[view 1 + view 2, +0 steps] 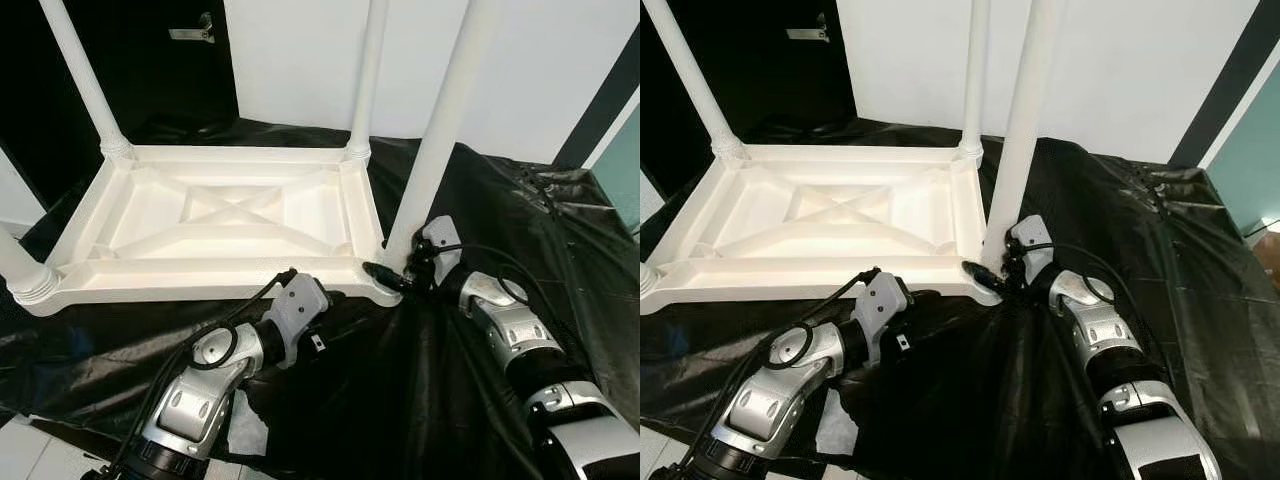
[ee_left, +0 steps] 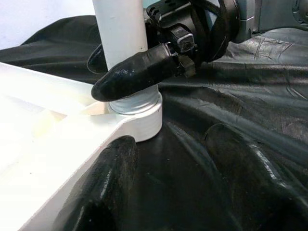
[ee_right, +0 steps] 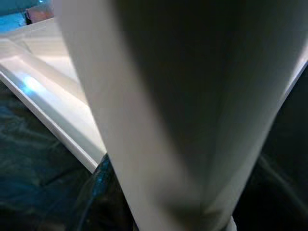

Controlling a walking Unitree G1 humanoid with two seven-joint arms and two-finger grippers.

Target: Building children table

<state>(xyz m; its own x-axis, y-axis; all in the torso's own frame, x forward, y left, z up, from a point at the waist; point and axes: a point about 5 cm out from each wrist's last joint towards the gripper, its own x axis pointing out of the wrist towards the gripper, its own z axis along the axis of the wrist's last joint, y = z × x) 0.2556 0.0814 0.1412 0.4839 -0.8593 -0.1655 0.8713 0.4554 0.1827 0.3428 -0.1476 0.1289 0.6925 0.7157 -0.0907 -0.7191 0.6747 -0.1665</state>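
Tabletop point(image 1: 215, 215), white, lies upside down on black sheet point(image 1: 480, 200), centre-left of frame, w/ legs pointing up. Right gripper point(image 2: 127, 72) clamps near-right leg point(image 1: 435, 140) just above its socket. Left gripper point(image 2: 168, 187) sits open at tabletop's near edge, lower centre.

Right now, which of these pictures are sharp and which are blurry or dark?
Left eye view: sharp, bright white tabletop against black sheet. Left wrist view: leg clear, near fingers soft. Right wrist view: leg close, blurred and shadowed, with glare on the tabletop edge.
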